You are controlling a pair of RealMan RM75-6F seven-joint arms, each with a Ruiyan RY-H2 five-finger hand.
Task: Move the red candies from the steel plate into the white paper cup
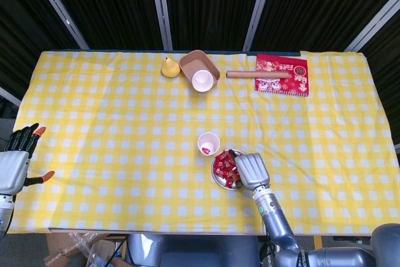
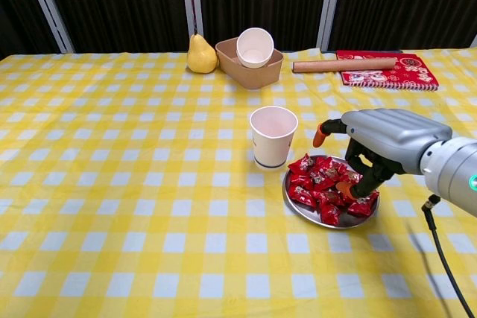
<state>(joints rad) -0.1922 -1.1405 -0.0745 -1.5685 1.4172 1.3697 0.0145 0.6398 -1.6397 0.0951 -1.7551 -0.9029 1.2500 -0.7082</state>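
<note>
The white paper cup (image 2: 273, 136) stands upright mid-table, and the head view shows a red candy inside the cup (image 1: 209, 144). Just right of it the steel plate (image 2: 297, 207) holds a heap of red candies (image 2: 320, 180). My right hand (image 2: 384, 143) hangs over the plate's right side. Its fingers (image 2: 356, 178) curl down onto the candies, the index finger sticks out toward the cup, and I see nothing pinched. From above, this right hand (image 1: 249, 170) covers the right part of the plate (image 1: 215, 175). My left hand (image 1: 15, 164) is at the table's left edge, fingers spread, holding nothing.
At the back stand a yellow pear (image 2: 197, 53) and a brown tray (image 2: 250, 68) with a second white cup (image 2: 254, 45) tipped in it. A wooden rod (image 2: 344, 64) lies on a red booklet (image 2: 391, 71) at the back right. A black cable (image 2: 440, 251) hangs from my right arm.
</note>
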